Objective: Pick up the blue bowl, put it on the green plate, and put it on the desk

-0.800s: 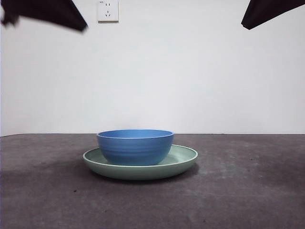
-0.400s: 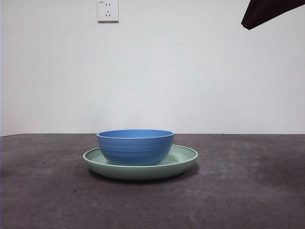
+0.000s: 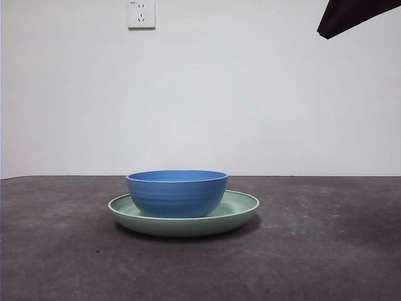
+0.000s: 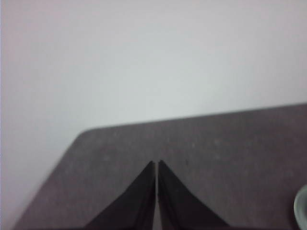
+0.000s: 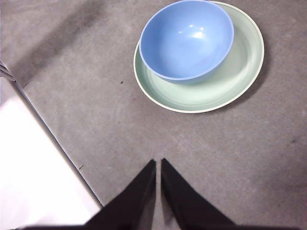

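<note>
In the front view, the dark arm tip seen a second ago at the top left corner has left the picture. The blue bowl (image 3: pixel 177 193) and the green plate (image 3: pixel 241 210) beneath it now sit very slightly further left in the picture, as does the wall socket, than half a second ago.

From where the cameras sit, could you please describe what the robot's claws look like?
Each claw, the left claw and the right claw, is two matte black jaws tapering to pointed tips. No cables or markings show. The front view shows only a black tip at a top corner.
</note>
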`<state>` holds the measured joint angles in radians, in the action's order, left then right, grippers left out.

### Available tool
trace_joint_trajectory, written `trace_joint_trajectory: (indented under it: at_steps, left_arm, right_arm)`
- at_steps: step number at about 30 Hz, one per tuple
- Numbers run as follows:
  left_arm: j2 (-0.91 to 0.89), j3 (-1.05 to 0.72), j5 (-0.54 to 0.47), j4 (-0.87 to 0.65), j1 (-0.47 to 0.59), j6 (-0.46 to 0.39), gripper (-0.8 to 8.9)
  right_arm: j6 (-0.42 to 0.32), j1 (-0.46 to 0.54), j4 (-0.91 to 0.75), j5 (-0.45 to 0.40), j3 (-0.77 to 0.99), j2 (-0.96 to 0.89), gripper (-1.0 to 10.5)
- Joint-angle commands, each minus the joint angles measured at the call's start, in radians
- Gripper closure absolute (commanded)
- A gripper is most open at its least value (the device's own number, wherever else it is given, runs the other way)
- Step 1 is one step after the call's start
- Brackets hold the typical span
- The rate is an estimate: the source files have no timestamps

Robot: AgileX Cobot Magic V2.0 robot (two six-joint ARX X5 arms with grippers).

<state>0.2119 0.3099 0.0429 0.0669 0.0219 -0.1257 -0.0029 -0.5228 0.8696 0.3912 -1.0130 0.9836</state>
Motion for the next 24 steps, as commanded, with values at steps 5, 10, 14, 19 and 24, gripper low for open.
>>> trace_joint_trajectory:
  at_steps: [5, 10, 14, 19, 24]
  left_arm:
    - [-0.087, -0.158, -0.003, -0.013, 0.001, 0.019, 8.04]
    - [-0.151, -0.231, -0.003, -0.007, 0.001, 0.042, 8.04]
    - [-0.201, -0.269, -0.003, 0.010, 0.001, 0.064, 8.04]
    - [-0.209, -0.277, -0.002, 0.073, 0.001, 0.076, 8.04]
    - [-0.209, -0.298, -0.002, 0.125, 0.001, 0.110, 8.04]
  right_arm:
    - [-0.005, -0.007, -0.010, 0.001, -0.014, 0.009, 9.3]
    - [-0.005, -0.007, -0.010, 0.001, -0.014, 0.009, 9.3]
    - [-0.005, -0.007, -0.010, 0.001, -0.014, 0.009, 9.3]
    - [-0.005, -0.007, -0.010, 0.001, -0.014, 0.009, 9.3]
    - [-0.005, -0.007, -0.010, 0.001, -0.014, 0.009, 9.3]
